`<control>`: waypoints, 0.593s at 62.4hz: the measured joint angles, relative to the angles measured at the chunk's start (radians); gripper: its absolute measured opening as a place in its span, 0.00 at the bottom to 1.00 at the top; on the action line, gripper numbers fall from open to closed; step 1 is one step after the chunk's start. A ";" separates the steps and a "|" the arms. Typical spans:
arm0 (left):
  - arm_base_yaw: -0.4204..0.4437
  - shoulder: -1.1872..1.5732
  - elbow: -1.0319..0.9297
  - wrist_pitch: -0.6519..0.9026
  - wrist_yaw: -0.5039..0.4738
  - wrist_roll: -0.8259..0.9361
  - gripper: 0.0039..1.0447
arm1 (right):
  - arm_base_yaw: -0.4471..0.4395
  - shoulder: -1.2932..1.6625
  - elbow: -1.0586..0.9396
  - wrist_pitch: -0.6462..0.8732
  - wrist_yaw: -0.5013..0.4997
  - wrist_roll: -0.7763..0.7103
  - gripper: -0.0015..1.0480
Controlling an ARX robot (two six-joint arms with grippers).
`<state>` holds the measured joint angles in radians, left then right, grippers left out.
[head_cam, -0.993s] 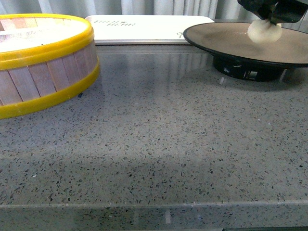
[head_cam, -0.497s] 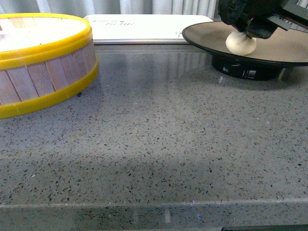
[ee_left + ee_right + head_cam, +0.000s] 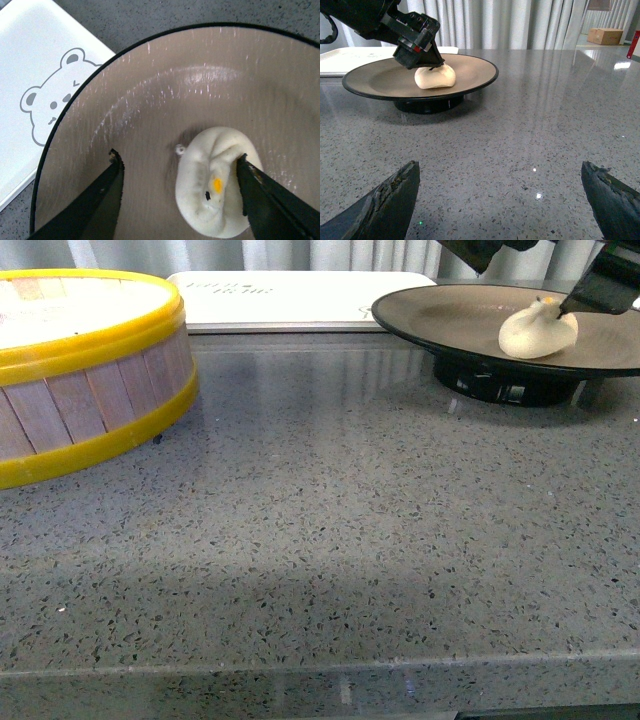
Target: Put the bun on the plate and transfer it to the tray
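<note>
The white bun point(image 3: 538, 330) lies on the tan-brown plate point(image 3: 440, 312) at the back right of the counter. My left gripper point(image 3: 520, 288) hangs open just above it, one finger point(image 3: 603, 288) at the bun's side. In the left wrist view the bun point(image 3: 210, 200) sits between the open jaws of the left gripper point(image 3: 178, 161), against one finger point(image 3: 255, 190), on the plate point(image 3: 150, 100). The cream tray point(image 3: 290, 295) lies behind, left of the plate. My right gripper point(image 3: 500, 172) is open and empty over bare counter, facing the plate point(image 3: 370, 80) and bun point(image 3: 435, 77).
A yellow-rimmed wooden steamer basket point(image 3: 80, 370) stands at the left. The tray's bear print point(image 3: 50, 95) lies right beside the plate rim. Curtains run behind the counter, and a cardboard box point(image 3: 605, 35) sits far off.
My left gripper, shut on the bun above the plate a second ago, has opened. The bun now rests on the plate, a little to the right of where it was half a second ago.
</note>
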<state>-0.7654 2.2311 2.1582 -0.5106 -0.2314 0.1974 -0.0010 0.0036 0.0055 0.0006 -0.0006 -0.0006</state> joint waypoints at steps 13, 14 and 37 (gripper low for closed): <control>0.008 -0.002 0.037 -0.020 0.017 -0.025 0.94 | 0.000 0.000 0.000 0.000 0.000 0.000 0.92; 0.009 -0.002 0.037 -0.020 0.017 -0.025 0.94 | 0.000 0.000 0.000 0.000 0.000 0.000 0.92; 0.078 -0.227 -0.207 0.157 0.056 -0.121 0.94 | 0.000 0.000 0.000 0.000 0.000 0.000 0.92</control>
<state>-0.6872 2.0041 1.9514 -0.3538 -0.1749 0.0769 -0.0010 0.0036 0.0055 0.0006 -0.0006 -0.0006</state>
